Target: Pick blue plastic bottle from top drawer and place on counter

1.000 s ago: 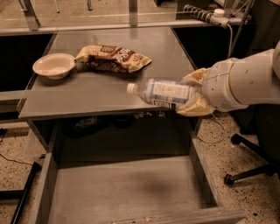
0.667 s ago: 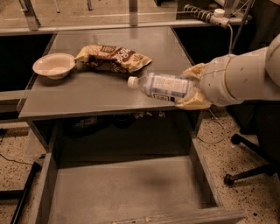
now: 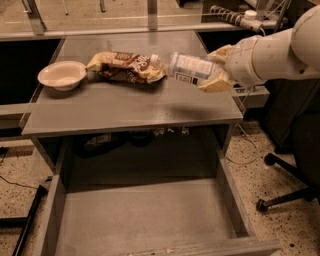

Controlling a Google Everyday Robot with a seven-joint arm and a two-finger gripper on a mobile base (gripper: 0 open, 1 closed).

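Observation:
My gripper (image 3: 216,70) is shut on the blue plastic bottle (image 3: 184,67), a clear bottle with a pale label and white cap. It holds the bottle lying sideways, cap pointing left, above the right part of the counter (image 3: 130,107). The cap end hangs in front of the right end of the brown-and-cream snack bag (image 3: 125,66). The bottle casts a shadow on the counter below it. The top drawer (image 3: 140,220) stands pulled out below the counter's front edge, with dark items in its shaded back part.
A white bowl (image 3: 61,75) sits at the counter's left. A black office chair base (image 3: 285,175) stands on the floor to the right. A dark stand leg (image 3: 27,220) lies left of the drawer. Cables and a white device (image 3: 240,15) are behind the counter.
The gripper has carried the bottle up and back over the counter, from near the front right edge toward the snack bag. The bag and bowl have not moved.

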